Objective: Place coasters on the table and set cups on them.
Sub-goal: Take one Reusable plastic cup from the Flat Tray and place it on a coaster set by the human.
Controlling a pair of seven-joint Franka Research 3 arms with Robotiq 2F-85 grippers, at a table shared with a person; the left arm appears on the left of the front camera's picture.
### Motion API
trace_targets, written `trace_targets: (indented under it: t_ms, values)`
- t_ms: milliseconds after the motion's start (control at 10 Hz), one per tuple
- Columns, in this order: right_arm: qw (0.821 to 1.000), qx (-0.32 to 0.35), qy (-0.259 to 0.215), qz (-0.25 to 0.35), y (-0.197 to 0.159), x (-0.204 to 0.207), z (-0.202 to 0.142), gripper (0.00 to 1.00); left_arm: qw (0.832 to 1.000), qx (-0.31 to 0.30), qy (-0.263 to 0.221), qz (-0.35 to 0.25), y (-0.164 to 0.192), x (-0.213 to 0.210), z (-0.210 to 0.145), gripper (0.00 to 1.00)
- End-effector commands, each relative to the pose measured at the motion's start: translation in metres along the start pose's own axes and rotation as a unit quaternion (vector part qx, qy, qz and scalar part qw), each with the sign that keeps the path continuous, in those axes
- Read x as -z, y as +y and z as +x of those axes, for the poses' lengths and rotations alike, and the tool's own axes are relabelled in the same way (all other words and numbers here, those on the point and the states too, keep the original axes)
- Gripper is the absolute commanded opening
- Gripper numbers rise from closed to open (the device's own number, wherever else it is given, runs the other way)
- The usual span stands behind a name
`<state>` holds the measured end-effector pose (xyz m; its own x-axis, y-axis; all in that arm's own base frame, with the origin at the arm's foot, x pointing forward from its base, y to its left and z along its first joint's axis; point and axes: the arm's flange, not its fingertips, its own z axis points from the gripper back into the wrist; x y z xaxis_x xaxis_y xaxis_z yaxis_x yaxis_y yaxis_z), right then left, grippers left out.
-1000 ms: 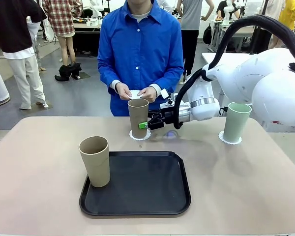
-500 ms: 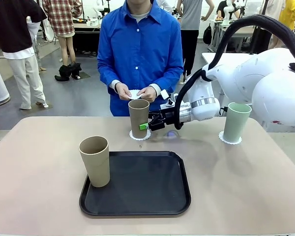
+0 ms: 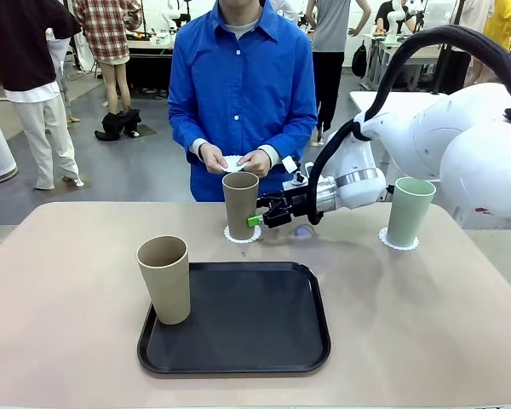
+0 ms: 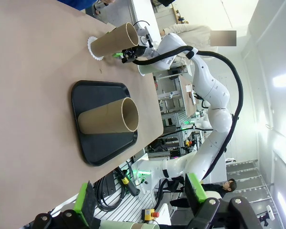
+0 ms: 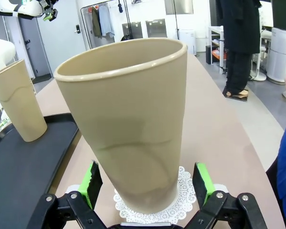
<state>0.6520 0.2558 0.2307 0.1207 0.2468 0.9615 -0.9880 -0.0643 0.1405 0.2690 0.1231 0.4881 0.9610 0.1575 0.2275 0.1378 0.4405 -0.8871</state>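
A tan cup [image 3: 239,204] stands upright on a lacy white coaster [image 3: 242,234] at the far middle of the beige table [image 3: 68,256]. My right gripper [image 3: 257,220] is open just to its right; in the right wrist view its green pads [image 5: 91,182] flank the cup [image 5: 128,119] without touching, above the coaster [image 5: 155,210]. The mint green cup [image 3: 409,210] stands on a second coaster [image 3: 398,242] at the far right. Another tan cup [image 3: 164,279] stands on the black tray's left edge. The person's hands hold a third coaster [image 3: 235,164]. My left gripper [image 4: 139,195] hangs open and empty.
The black tray [image 3: 238,319] lies at the near middle of the table, bare apart from the cup on its left edge. The person in a blue shirt [image 3: 243,85] stands close behind the far edge. The right arm's white body [image 3: 460,145] fills the far right.
My right gripper has drawn back a little to the right from the tan cup on the coaster. The cups, the tray and the person's hands have stayed put.
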Motion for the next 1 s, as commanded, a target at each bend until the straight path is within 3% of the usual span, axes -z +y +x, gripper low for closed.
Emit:
trace_targets:
  t_ms: [0, 500, 900]
  values:
    - [1.000, 0.005, 0.015, 0.002, -0.005, -0.004, 0.004, 1.00, 1.000, 0.006, -0.003, -0.011, -0.001, -0.001, 0.000, 1.00]
    - [0.998, -0.003, 0.057, -0.025, 0.005, -0.024, 0.015, 1.00, 1.000, 0.006, -0.003, -0.011, -0.001, -0.001, 0.000, 1.00]
    - [0.989, -0.002, 0.146, -0.025, 0.008, -0.036, 0.025, 1.00, 1.000, 0.006, -0.003, -0.011, -0.001, -0.001, 0.000, 1.00]
